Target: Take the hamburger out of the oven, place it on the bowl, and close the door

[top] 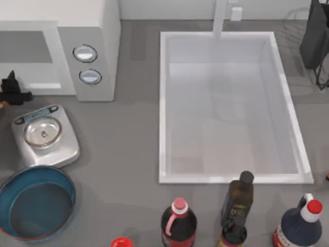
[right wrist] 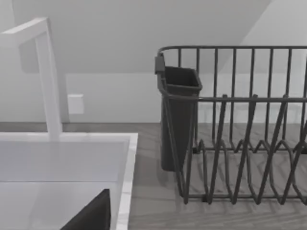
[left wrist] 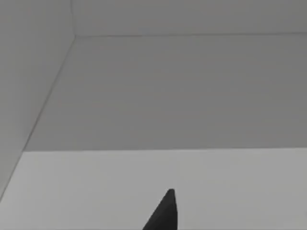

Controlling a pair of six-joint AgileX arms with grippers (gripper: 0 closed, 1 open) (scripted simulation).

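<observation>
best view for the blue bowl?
Top view: the bowl sits at the table's near-left corner, beside the scale, rim and dark inside visible and nothing in it. The left wrist view faces plain white surfaces; the right wrist view faces the sink and dish rack.

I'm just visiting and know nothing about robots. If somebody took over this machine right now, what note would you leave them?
Left hand: at the oven front, by the table's left edge; its camera faces bare grey walls, probably the oven's inside.
Right hand: idle by the sink, near the dish rack.
Bowl: at the near left, beside the scale, with nothing in it.
Done: nothing in the bowl so far.
Left: get the hamburger into the bowl, then close the door.
</observation>
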